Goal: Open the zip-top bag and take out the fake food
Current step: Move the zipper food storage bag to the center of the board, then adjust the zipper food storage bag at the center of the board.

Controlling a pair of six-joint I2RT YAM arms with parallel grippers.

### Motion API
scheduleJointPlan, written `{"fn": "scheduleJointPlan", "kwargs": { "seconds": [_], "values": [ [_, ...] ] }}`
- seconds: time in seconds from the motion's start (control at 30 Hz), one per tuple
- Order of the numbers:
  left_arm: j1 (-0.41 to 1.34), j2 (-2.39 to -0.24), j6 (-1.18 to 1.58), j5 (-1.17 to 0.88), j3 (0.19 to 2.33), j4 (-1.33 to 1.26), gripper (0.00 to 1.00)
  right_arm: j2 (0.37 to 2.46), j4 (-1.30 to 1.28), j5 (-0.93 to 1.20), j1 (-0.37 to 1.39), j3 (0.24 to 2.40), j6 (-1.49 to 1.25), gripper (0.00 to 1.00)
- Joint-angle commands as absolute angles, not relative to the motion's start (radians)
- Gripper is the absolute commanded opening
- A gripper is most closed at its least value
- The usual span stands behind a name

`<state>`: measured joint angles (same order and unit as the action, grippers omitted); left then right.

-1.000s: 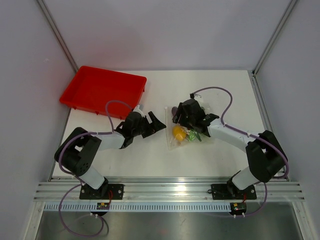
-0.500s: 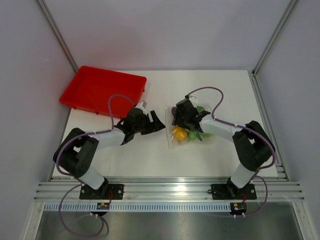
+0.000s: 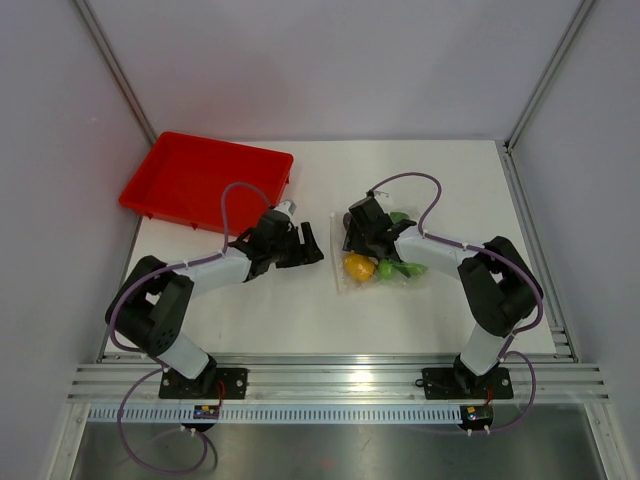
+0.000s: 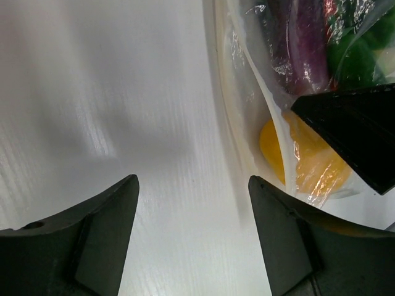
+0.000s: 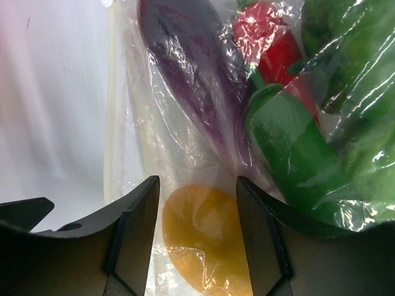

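the two arms reach in from the near edge over the white table (image 3: 300, 325), and their grippers face each other across the middle of it. the left gripper (image 4: 192, 234) hangs low over bare table with its jaws wide apart and nothing between them. the bag (image 3: 400, 272) lies flat on the table just to its right, close to its right finger but apart from it. the right gripper (image 5: 197, 185) is right over the bag's left end, jaws spread and closed on nothing. whether its fingers (image 5: 133, 240) press on the plastic i cannot tell. the food is all inside the bag. the yellow piece (image 5: 203, 246) shows in the gap between the right jaws, and the purple piece (image 5: 191, 74) lies just beyond it along the bag's left edge. a red piece (image 5: 271, 49) and the green pieces (image 5: 296, 148) are bunched to the right of those (the crinkled plastic glares over all of them). one black finger of the right gripper crosses the yellow piece in the left wrist view. well beyond the left gripper, at the far left corner, sits the red tray (image 3: 160, 175), well apart from the bag.
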<state>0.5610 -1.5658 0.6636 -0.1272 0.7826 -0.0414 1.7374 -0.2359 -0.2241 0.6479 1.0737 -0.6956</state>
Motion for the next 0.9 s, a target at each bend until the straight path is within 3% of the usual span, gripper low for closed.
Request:
{"fn": "scheduleJointPlan", "kwargs": {
  "seconds": [0.0, 0.3, 0.87],
  "values": [
    [0.565, -1.523, 0.624, -0.14, 0.776, -0.061, 0.74, 1.749, -0.253, -0.249, 0.657, 1.109, -0.686, 0.6],
    [0.566, -1.664, 0.663, -0.27, 0.819, -0.124, 0.71, 1.741, -0.23, -0.232, 0.657, 1.097, -0.695, 0.59],
    [0.637, -1.815, 0.721, -0.295, 0.894, -0.271, 0.73, 1.689, -0.166, -0.183, 0.657, 1.048, -0.716, 0.6]
  ]
}}
